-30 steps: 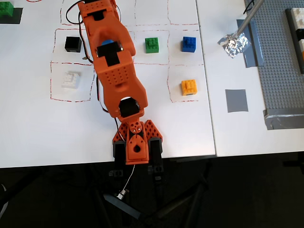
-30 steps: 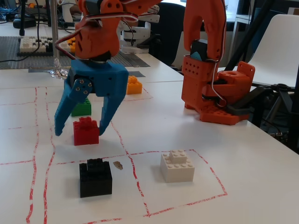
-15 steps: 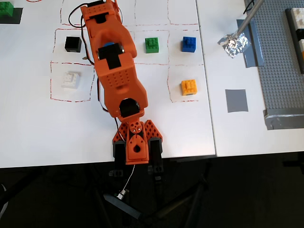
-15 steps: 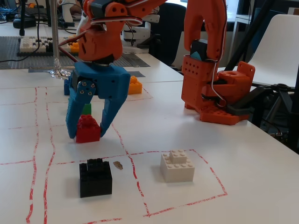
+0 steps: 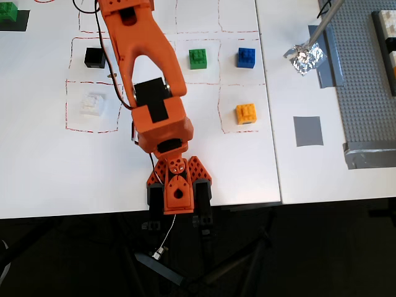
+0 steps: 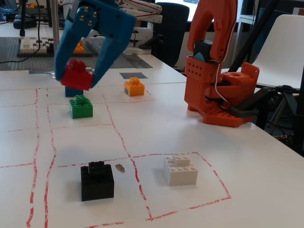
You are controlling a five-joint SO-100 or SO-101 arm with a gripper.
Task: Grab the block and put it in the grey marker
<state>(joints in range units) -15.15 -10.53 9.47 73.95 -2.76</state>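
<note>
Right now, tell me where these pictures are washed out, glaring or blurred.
Overhead view: white brick nearly washes out against the white table; foil glares. Fixed view: gripper and block look slightly blurred; black brick is sharp.

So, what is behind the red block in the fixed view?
The red block, held in the end effector, covers the top of a blue brick behind it; only the brick's lower part shows. Its studs cannot be seen.
</note>
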